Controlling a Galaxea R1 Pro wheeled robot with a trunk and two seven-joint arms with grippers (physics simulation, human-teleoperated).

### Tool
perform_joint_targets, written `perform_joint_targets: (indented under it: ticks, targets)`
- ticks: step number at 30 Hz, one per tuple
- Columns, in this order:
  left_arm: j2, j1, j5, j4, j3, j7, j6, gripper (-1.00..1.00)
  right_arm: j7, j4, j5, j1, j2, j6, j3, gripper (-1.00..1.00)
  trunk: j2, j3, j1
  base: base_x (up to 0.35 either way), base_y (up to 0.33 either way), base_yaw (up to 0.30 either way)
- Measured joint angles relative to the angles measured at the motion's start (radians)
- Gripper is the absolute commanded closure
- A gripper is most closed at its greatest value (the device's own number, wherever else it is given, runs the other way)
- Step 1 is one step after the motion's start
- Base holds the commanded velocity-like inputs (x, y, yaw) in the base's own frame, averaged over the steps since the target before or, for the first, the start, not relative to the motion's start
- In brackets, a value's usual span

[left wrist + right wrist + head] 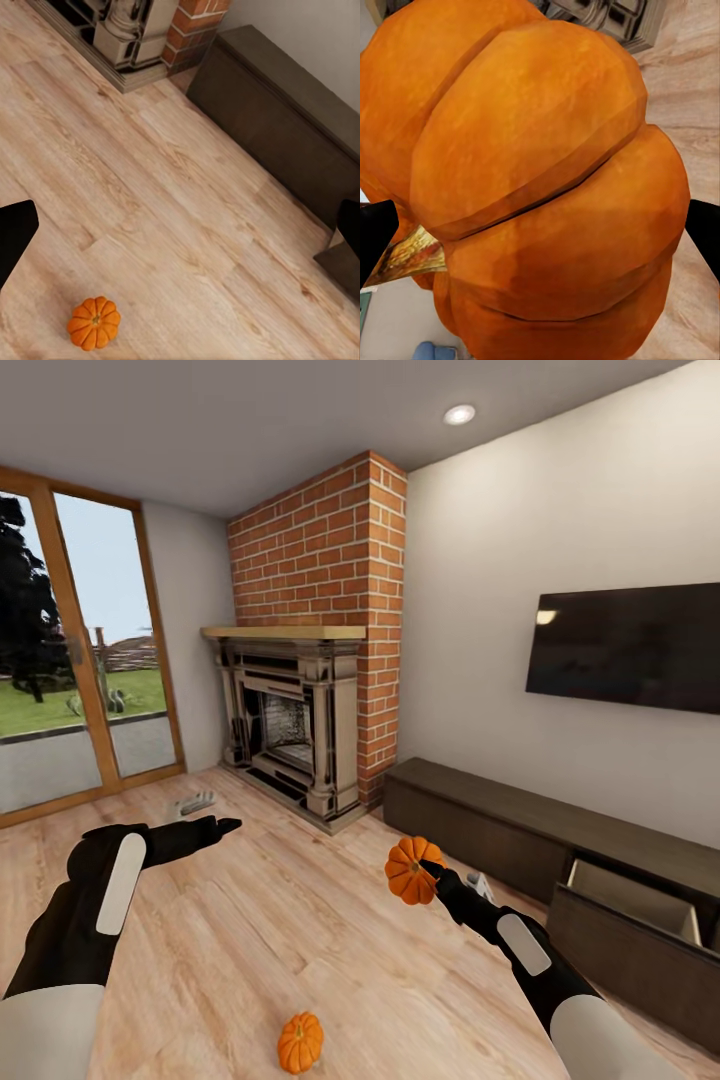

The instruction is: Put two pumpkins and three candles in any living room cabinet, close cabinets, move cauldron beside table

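My right gripper is shut on an orange pumpkin, held above the wood floor; up close the pumpkin spans the gap between both fingertips. The other pumpkin lies on the floor near my base, and the left wrist view also catches this pumpkin. My left gripper hovers open over the floor at the left, its fingertips wide apart with nothing between them. The dark-brown cabinet runs along the right wall, with one drawer pulled open. The candles and the cauldron are out of view.
A red-brick fireplace column with a stone hearth stands ahead. A black TV hangs above the cabinet. Glass doors close off the left. Open wood floor lies between me and the cabinet.
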Motion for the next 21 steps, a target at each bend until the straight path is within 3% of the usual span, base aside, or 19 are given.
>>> perform_joint_targets:
  ticks: [10, 13, 16, 17, 18, 21]
  targets:
    - [-0.001, -0.001, -0.002, 0.024, 0.002, 0.001, 0.000, -1.00, 0.001, 0.000, 0.000, 0.000, 0.000, 0.000, 0.000, 1.00, 0.000, 0.000, 0.000, 0.029, 0.006, 0.000]
    - [-0.002, -0.002, 0.001, 0.111, 0.005, 0.002, 0.000, -1.00, 0.004, 0.000, 0.000, 0.000, -0.001, 0.000, 0.000, 1.00, 0.000, 0.000, 0.000, 0.002, 0.000, 0.000]
    - [0.001, -0.026, 0.041, 0.305, 0.004, -0.009, -0.007, -1.00, 0.037, 0.000, -0.002, 0.000, -0.012, -0.001, -0.001, 1.00, 0.000, 0.000, 0.000, 0.000, 0.000, 0.000]
    - [0.004, -0.045, 0.064, 0.402, 0.002, -0.014, -0.048, -1.00, 0.049, 0.000, -0.002, 0.000, -0.019, -0.001, -0.001, 1.00, 0.000, 0.000, 0.000, 0.000, 0.000, 0.000]
    - [0.019, -0.090, 0.099, 0.579, -0.002, -0.027, -0.166, -1.00, 0.064, 0.000, 0.000, 0.000, -0.030, -0.001, -0.002, 1.00, 0.000, 0.000, 0.000, 0.000, 0.000, 0.000]
    - [0.046, -0.114, 0.103, 0.768, -0.004, -0.061, -0.249, -1.00, 0.070, 0.000, -0.001, 0.001, -0.034, -0.001, -0.008, 1.00, 0.000, 0.000, 0.000, 0.000, 0.000, 0.000]
